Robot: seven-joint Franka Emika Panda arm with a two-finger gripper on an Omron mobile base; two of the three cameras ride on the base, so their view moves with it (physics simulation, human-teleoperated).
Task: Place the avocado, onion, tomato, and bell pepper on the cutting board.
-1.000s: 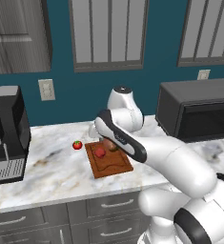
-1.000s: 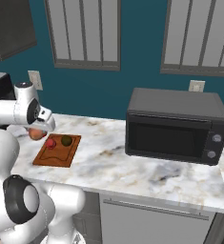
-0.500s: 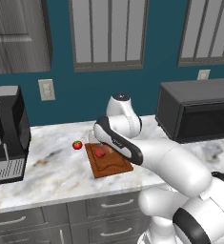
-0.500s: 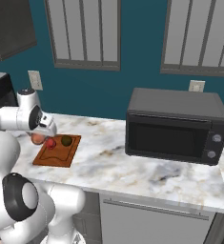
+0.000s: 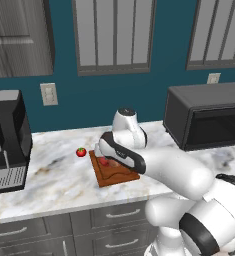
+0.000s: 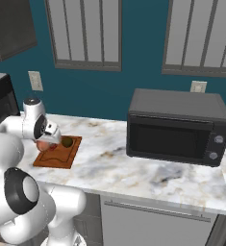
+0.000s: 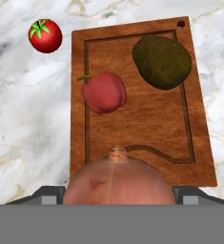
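Onion (image 7: pixel 118 178) grasped in gripper (image 7: pixel 118 193), above near edge of cutting board (image 7: pixel 199 143). Bell pepper (image 7: pixel 104 92) and avocado (image 7: pixel 162 61) lie on board; tomato (image 7: pixel 45 35) on countertop (image 7: pixel 27 119) beyond far corner. Risk: released at edge, onion rolls off.

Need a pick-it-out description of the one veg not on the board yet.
Start at the black coffee machine on the white marble counter, then look toward the reddish-brown wooden cutting board. On bare counter just beside the board's edge sits the small round bright red tomato. Its green leafy top sets it apart from the duller, lobed red bell pepper on the board.
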